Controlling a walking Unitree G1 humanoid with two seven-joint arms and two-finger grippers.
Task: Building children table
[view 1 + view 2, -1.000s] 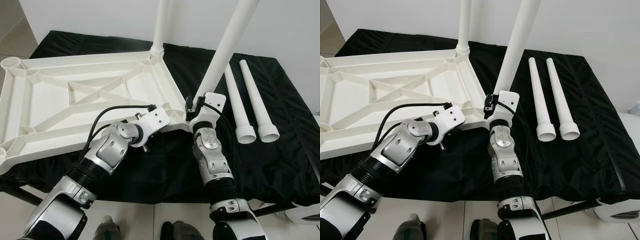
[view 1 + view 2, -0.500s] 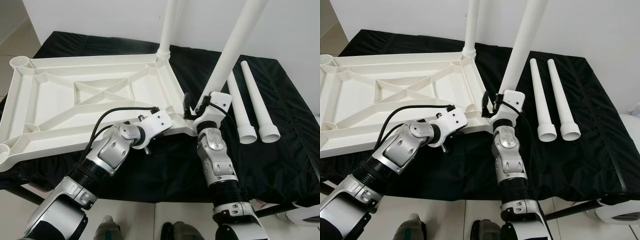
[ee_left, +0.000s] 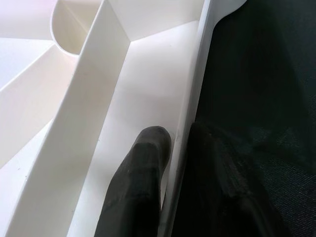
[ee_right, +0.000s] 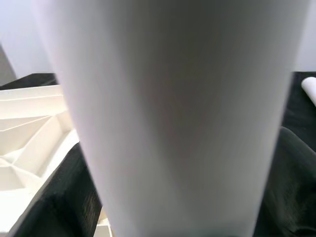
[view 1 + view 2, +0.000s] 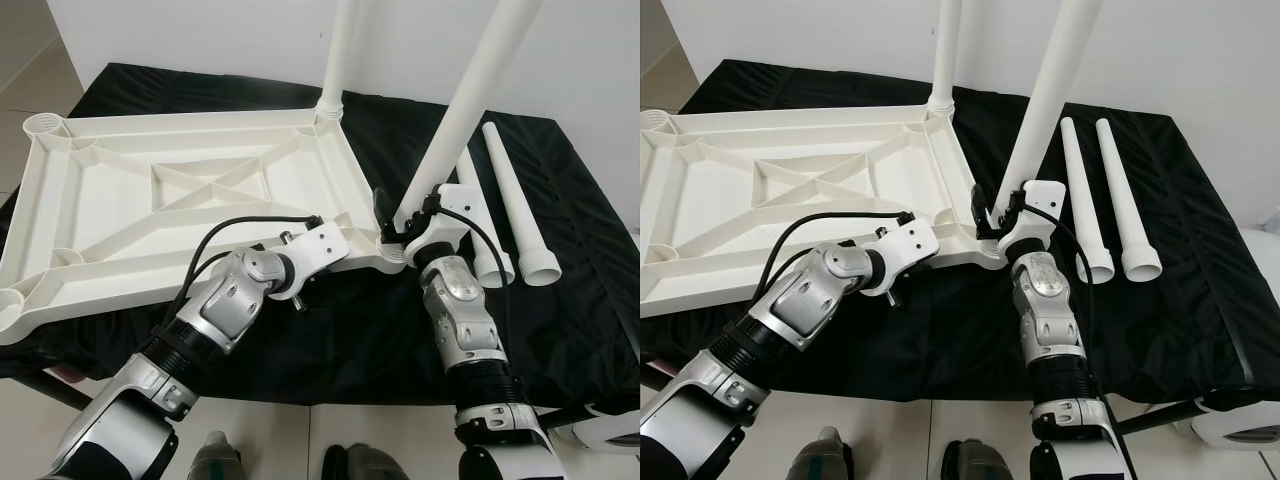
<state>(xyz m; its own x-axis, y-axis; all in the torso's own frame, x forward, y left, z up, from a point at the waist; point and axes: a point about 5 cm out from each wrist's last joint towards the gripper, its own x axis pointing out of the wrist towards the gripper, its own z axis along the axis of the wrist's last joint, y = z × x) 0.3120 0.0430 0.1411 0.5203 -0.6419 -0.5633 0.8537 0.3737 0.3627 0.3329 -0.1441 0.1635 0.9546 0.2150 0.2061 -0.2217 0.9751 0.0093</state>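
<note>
Tops of both standing table legs (image 5: 490, 80) beyond the frame.

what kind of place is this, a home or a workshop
Probably a room in a home, set up as an assembly spot, though little of it shows. A table draped in black cloth stands against a plain white wall, with pale floor tiles beside it. No workshop tools or benches are in view.

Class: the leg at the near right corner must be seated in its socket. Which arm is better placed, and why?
The right. Its tool is already at that table leg, while the left tool is clamped on the tabletop rim, steadying it.
</note>
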